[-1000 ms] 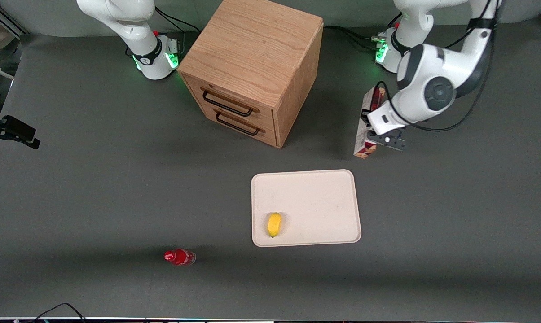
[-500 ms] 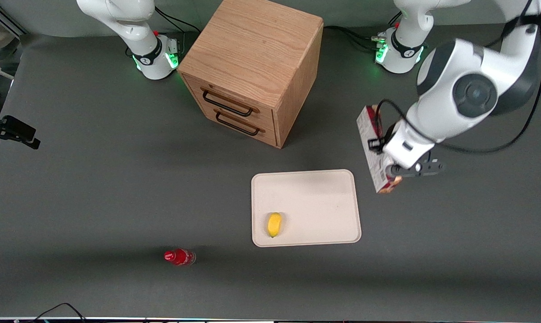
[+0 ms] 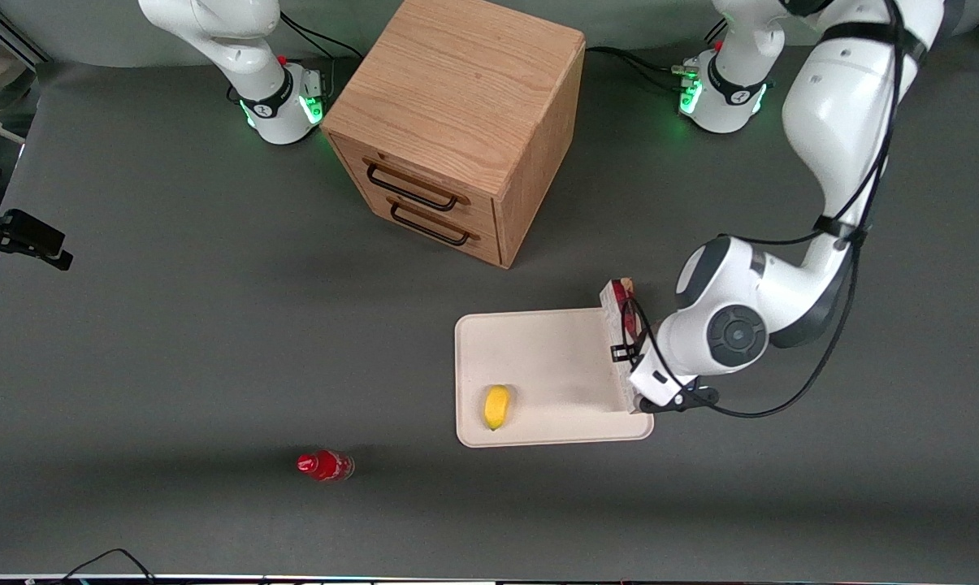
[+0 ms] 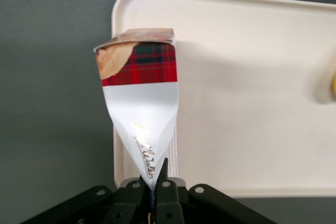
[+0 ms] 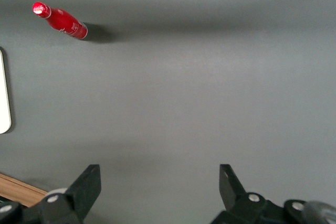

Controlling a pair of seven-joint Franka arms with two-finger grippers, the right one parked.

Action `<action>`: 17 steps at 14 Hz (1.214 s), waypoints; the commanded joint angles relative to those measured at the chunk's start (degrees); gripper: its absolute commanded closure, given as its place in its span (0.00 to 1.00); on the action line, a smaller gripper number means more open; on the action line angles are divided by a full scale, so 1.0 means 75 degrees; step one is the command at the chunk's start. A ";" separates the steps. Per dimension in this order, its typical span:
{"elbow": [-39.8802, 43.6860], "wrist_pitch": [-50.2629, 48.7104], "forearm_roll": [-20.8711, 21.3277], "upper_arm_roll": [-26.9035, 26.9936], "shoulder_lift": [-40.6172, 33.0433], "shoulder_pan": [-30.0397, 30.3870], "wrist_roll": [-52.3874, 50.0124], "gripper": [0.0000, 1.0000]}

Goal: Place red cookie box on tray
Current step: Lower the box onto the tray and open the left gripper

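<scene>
Red is the colour of the small bottle [image 3: 325,465] that lies on its side on the grey table [image 3: 172,366], nearer to the front camera than the tray [image 3: 538,357] and a little toward the parked arm's end of the table. The tray is cream-beige, flat, with rounded corners and a low rim. On the tray, in the part nearest to the front camera, lies a small yellow fruit [image 3: 496,406], well apart from the box.

The red cookie box [image 3: 621,341] stands on its long thin edge over the edge of the tray that is toward the working arm's end of the table, and it runs along that edge. In the left wrist view the box [image 4: 140,98] shows a red tartan band, a tan cookie picture and a white patch with gold writing; if its lower edge touches the tray, one cannot tell. The gripper [image 3: 647,382] is at this same edge of the tray, and in the left wrist view the gripper [image 4: 153,190] has its two fingers pressed together on the thin box, so it grips it.

Farther from the front camera than the tray stands the wooden drawer cabinet [image 3: 457,122], with two drawers and dark handles, well apart from the tray.
</scene>
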 commanded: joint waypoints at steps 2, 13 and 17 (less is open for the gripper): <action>0.0283 0.0356 0.0568 -0.0024 0.0260 -0.0133 -0.0637 1.00; 0.0354 -0.3305 -0.0753 0.0605 -0.2334 0.0325 0.0576 0.00; 0.0260 -0.5311 -0.1516 0.2164 -0.4176 0.0266 0.2602 0.00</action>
